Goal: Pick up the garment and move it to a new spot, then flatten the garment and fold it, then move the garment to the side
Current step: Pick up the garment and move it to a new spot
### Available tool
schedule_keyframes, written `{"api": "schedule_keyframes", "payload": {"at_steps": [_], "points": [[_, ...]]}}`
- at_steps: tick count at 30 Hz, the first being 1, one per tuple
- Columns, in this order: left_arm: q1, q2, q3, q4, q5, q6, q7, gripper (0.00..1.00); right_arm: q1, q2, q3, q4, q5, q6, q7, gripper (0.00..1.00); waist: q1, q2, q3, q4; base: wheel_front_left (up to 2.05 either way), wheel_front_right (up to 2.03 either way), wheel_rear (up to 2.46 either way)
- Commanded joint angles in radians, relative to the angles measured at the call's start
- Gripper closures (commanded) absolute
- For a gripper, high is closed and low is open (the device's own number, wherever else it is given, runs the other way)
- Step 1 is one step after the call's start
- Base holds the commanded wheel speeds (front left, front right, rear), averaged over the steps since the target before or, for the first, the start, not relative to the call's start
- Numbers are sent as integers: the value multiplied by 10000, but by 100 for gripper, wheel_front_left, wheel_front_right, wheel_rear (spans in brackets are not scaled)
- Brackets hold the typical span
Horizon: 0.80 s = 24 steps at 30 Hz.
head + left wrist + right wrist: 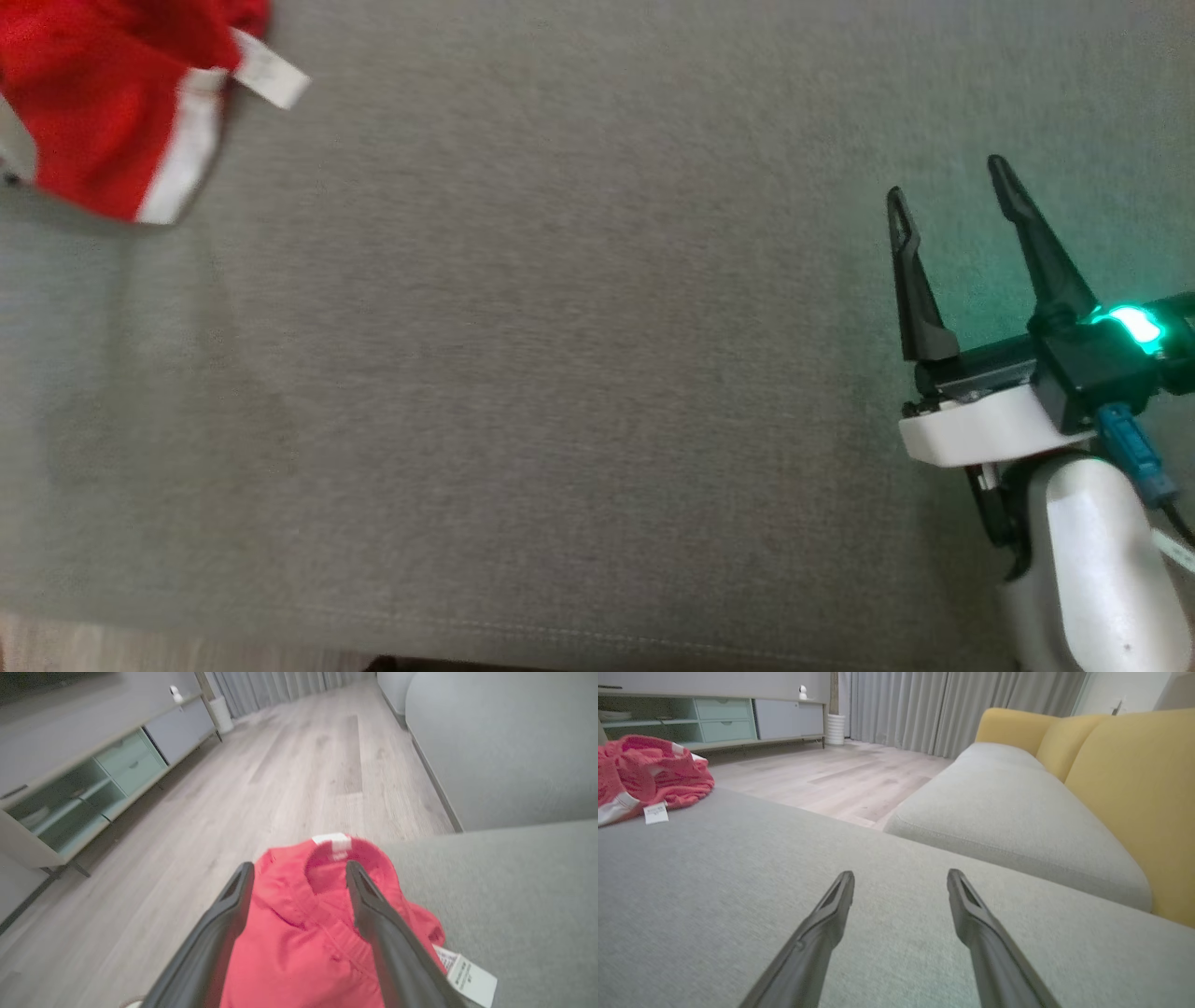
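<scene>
The garment (103, 112) is red with white trim and a white care label, bunched at the far left corner of the grey cushion (560, 373). From the right wrist it shows as a red heap (654, 772) at the far left. In the left wrist view my left gripper (299, 872) hovers right over the garment (303, 933), fingers open on either side of its collar, nothing pinched. My right gripper (948, 182) stands open at the right side of the cushion, far from the garment, and its fingers (836, 905) are spread with nothing between them.
A grey and yellow sofa (1017, 807) stands beyond the cushion's right end. Wooden floor (280, 765) lies past the cushion's edge, with a low cabinet (93, 779) along the wall. The cushion's near seam (523, 630) runs along the bottom.
</scene>
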Motion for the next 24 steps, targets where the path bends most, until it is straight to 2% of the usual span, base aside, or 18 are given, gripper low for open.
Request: {"api": "schedule_keyframes", "payload": {"at_steps": [1, 8, 15, 18, 19, 24], "points": [[-430, 460, 219, 307, -74, -32, 147, 0, -133, -72, 174, -500, -87, 75, 75, 0, -3, 1, 865, -677, 0, 0, 0], [-419, 240, 62, 1643, -317, -100, 468, 0, -34, -105, 182, -662, -36, 75, 101, 0, -3, 1, 1142, -866, 0, 0, 0], [-527, 183, -93, 2761, -331, 39, 907, 0, 44, -119, 170, -739, -25, 75, 134, 0, -3, 1, 1164, -938, 0, 0, 0], [-605, 211, -152, 2968, -332, 28, 891, 96, 62, -112, 175, -675, -1, 75, 126, 0, -3, 1, 1100, -930, 0, 0, 0], [-626, 237, -186, 3003, -313, 20, 864, 100, 73, -108, 182, -638, 8, 75, 113, 0, -3, 1, 1054, -920, 0, 0, 0], [-677, 406, -433, 3045, -136, -32, 679, 100, 109, -83, 213, -397, 87, 75, -1, 0, -3, 1, 665, -845, 0, 0, 0]]}}
